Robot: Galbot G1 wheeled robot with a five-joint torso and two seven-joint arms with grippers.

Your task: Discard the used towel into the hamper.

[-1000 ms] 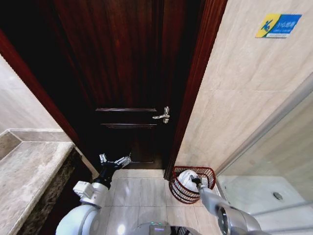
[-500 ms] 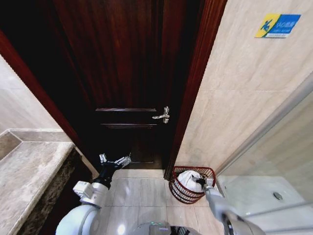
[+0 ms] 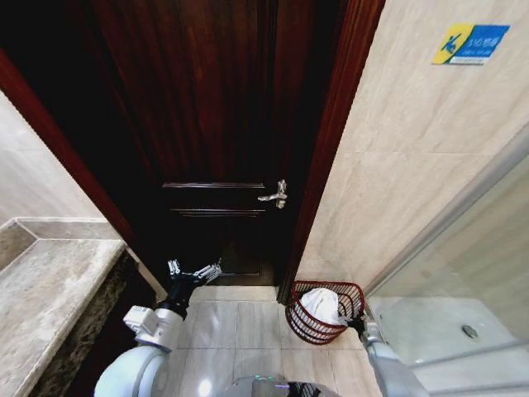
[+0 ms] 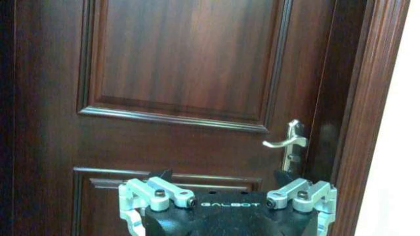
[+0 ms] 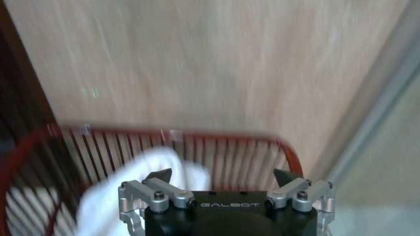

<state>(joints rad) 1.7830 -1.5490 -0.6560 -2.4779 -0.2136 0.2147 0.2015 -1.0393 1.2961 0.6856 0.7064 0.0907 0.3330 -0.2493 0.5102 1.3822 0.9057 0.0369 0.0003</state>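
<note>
Your towel (image 3: 321, 304) already lies in the hamper (image 3: 306, 325), a white heap lying below the rim. The hamper sits on the floor (image 3: 240, 331) in the corner, close by the door frame (image 3: 331, 149) and the tiled wall (image 3: 413, 165).

The right tool (image 5: 223, 176) hangs just at the hamper's near rim, jaws apart and holding nothing. Watch that arm: its forearm passes close to the wire rim, and if you swing it sideways it could catch the rim and tip or drag the hamper, which looks light. The towel sits down inside the hamper, so a nudge would not spill it over the edge. A lift straight up and back looks the safer way out.

The left tool (image 3: 194, 271) is parked well apart, jaws open, pointing at the door (image 3: 215, 124) below the handle (image 3: 274, 195). Turn the base carelessly and it could knock the door.

The room is a tight bathroom: pale glossy floor tiles, a stone counter (image 3: 41, 289) on your left, a glass shower screen (image 3: 463, 273) on your right with a drain beyond it, and a small blue and yellow sign (image 3: 469, 43) high on the wall.
</note>
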